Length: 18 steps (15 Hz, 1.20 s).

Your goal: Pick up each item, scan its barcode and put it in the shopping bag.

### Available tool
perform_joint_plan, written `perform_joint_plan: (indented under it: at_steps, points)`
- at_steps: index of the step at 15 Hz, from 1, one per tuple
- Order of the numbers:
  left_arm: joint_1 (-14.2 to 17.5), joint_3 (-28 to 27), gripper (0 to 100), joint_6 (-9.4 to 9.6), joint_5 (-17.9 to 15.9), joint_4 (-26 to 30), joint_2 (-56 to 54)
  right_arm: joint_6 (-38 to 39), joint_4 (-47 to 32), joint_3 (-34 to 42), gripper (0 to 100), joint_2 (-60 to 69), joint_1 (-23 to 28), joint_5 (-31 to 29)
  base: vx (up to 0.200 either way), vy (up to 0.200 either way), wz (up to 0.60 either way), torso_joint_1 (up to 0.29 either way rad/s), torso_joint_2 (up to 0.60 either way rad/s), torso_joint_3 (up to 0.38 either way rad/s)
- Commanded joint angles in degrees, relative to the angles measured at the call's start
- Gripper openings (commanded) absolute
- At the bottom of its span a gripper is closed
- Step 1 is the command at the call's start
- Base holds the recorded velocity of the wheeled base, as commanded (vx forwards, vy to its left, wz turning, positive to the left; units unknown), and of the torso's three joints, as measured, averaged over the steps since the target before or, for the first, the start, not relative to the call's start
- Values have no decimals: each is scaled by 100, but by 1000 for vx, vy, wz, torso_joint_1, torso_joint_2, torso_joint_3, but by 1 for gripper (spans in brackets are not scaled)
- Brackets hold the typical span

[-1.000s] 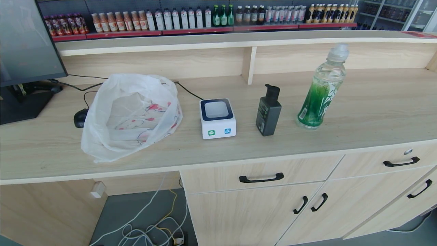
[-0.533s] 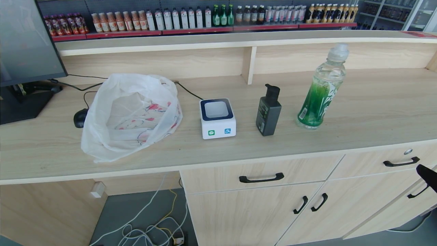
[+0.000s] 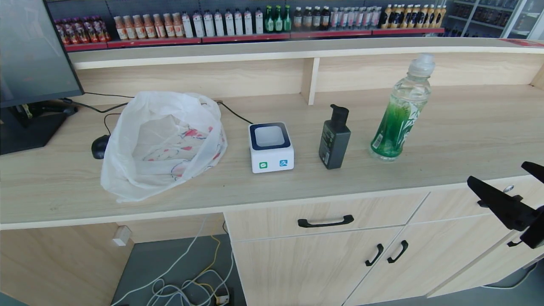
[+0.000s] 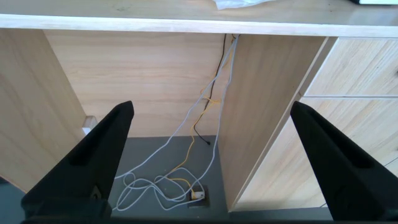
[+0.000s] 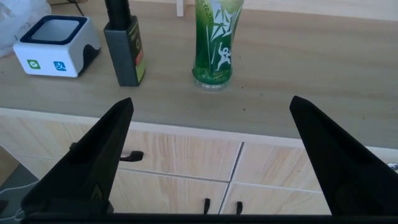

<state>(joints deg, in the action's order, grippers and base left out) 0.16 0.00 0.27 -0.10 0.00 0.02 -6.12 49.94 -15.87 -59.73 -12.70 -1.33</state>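
My right pincer (image 3: 497, 172) is spread wide and holds nothing. Its black fingers (image 5: 93, 168) stand well apart at the front edge of the counter (image 3: 467, 131), before a drawer (image 3: 446, 206). Straight ahead of it, some way off, the green bottle (image 3: 400, 111) stands upright on the counter, in line with the gap between the fingers. Ahead and to the left of the pincer stands the dark pump bottle (image 3: 334, 138), also upright, near the green bottle but apart from it. Farther to the pincer's left sits the white scanner (image 3: 270, 147), just beside the pump bottle, its window facing up. Farthest to the left lies the bag (image 3: 163, 142), thin and white, its mouth gaping toward me, well apart from this pincer. Something with red and pink print shows through the plastic, but I cannot tell what it is. A black mouse (image 3: 100, 146) sits at the bag's far side, and a monitor (image 3: 34, 51) stands beyond that. My left pincer (image 4: 211, 109) is likewise spread wide and empty. It hangs lower than the counter top, facing the hollow bay under it. Ahead of and below this pincer, cables (image 4: 168, 183) run down the bay's back wall and coil on the grey floor. Above it, at the counter's edge, a corner of the bag shows. None of the task's things touches either pincer.
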Motion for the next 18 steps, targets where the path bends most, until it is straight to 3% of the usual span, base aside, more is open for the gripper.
perform_joint_plan:
  at_steps: [1, 5, 13, 18]
  points:
    - [2, 0, 100, 8, 1, 0, -2, 6, 288, 40, 100, -654, -66, 1, 0, 0, 0, 0, 0, 0]
    - [2, 0, 100, 0, 1, 0, -2, 6, 1272, 172, 100, -1436, -400, 1, 0, 0, 0, 0, 0, 0]
    - [2, 0, 100, 0, 1, 0, -2, 6, 1290, -48, 100, -1612, -461, 168, 0, 0, 0, 0, 0, 0]
    - [2, 0, 100, 0, 1, 0, -2, 32, 1298, -584, 100, -2139, -672, 177, 0, 0, 0, 0, 0, 0]
